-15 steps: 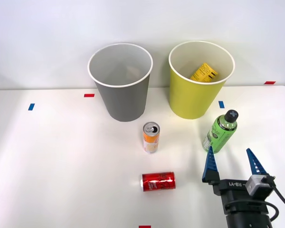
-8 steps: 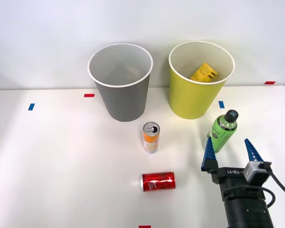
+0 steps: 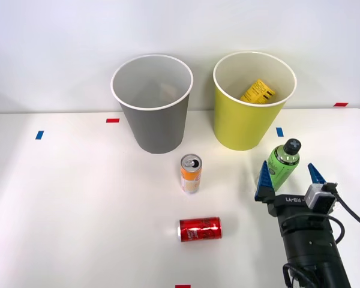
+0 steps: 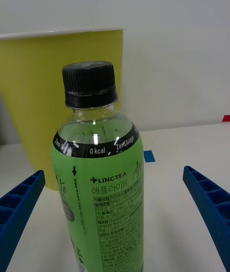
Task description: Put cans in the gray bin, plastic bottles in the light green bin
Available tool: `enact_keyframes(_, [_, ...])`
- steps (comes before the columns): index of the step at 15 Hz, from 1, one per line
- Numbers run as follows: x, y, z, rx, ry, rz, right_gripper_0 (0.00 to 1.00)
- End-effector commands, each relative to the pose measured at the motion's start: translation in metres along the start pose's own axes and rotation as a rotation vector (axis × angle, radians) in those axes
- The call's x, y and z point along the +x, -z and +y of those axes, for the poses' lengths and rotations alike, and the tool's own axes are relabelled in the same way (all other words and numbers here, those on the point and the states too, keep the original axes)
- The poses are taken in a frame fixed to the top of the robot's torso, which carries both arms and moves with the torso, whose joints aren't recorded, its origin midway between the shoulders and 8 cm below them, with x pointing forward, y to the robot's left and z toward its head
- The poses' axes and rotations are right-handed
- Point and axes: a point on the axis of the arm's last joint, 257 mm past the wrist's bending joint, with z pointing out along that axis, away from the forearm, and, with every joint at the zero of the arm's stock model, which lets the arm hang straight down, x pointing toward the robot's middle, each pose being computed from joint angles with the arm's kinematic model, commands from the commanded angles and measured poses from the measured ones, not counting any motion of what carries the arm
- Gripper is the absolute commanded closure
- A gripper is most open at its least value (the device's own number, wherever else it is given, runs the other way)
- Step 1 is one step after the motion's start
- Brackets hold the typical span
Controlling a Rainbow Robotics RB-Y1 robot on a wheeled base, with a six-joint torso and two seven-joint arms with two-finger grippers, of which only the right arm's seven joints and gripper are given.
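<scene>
The green bottle (image 3: pixel 281 167) stands upright on the table's right side, just near of the light green bin (image 3: pixel 252 114). It looks light, smooth and a bit squeezable, likely slippery on the label, so I'd take it mid-body, below the shoulder. My right gripper (image 3: pixel 290 177) is spread wide, one finger on each side of it, not touching.

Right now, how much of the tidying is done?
Not much. A yellow item already lies in the light green bin. The right tool is open on either side of the green bottle, not gripping yet. The orange can and red can wait on the table; the gray bin looks empty.
</scene>
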Motion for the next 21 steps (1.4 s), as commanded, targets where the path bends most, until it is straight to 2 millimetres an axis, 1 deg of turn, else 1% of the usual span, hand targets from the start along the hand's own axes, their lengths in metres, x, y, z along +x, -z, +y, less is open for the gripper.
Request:
enact_keyframes(1, [0.004,-0.014,0.001,-0.003,-0.007,-0.028,0.00])
enact_keyframes(5, [-0.007,-0.025,0.003,-0.020,0.011,-0.051,0.00])
enact_keyframes(9, [-0.005,-0.028,0.004,-0.022,0.023,-0.040,0.00])
enact_keyframes(10, [-0.004,-0.028,0.004,-0.023,0.035,-0.038,0.28])
enact_keyframes(11, [-0.005,-0.028,0.005,-0.024,0.042,-0.040,1.00])
enact_keyframes(15, [-0.004,-0.027,0.004,-0.017,0.047,-0.038,1.00])
enact_keyframes(17, [-0.003,-0.023,0.003,-0.013,0.048,-0.036,1.00])
enact_keyframes(19, [-0.009,-0.011,0.003,-0.014,0.045,-0.037,1.00])
enact_keyframes(21, [-0.015,0.006,0.010,-0.031,0.034,-0.024,1.00])
